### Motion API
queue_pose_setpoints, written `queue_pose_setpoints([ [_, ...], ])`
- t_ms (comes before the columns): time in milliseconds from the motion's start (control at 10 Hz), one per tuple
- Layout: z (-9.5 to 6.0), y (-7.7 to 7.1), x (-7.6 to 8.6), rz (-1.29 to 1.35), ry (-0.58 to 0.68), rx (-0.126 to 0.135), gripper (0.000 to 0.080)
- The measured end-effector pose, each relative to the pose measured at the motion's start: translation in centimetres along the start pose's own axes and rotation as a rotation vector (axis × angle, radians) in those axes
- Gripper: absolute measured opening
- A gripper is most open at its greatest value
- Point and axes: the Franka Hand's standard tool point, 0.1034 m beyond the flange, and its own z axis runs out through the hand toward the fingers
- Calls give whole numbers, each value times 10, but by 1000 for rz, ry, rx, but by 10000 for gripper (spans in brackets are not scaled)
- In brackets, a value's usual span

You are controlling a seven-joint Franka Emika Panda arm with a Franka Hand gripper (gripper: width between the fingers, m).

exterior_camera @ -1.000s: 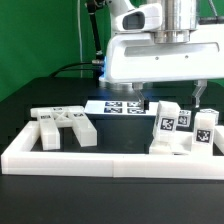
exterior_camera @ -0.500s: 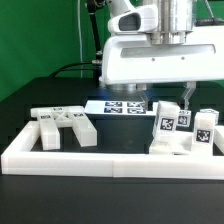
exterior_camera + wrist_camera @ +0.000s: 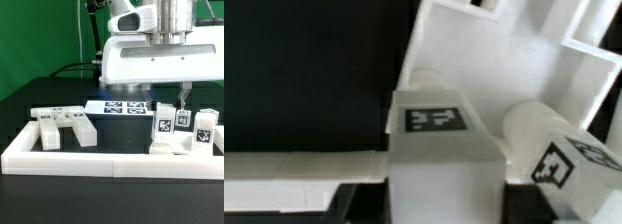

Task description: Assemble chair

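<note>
The hand (image 3: 183,101), spread wide a second earlier, had closed, apparently pinching the middle tagged chair post (image 3: 183,122), so turning it in place seemed next.

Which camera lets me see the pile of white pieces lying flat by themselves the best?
The exterior view. The pile of white pieces lies fully in sight on that view's left, inside the border wall. The wrist view misses it: only close-up tagged white parts show there.
</note>
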Motion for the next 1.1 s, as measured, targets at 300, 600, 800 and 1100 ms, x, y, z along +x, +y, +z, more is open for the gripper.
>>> queue_pose_setpoints([
  [300,1,-3,-1,297,-1,2,291],
  [600,2,-10,1,604,20,11,291],
  [800,3,-14,1,774,21,18,291],
  [1100,3,-21,1,1005,16,26,291],
])
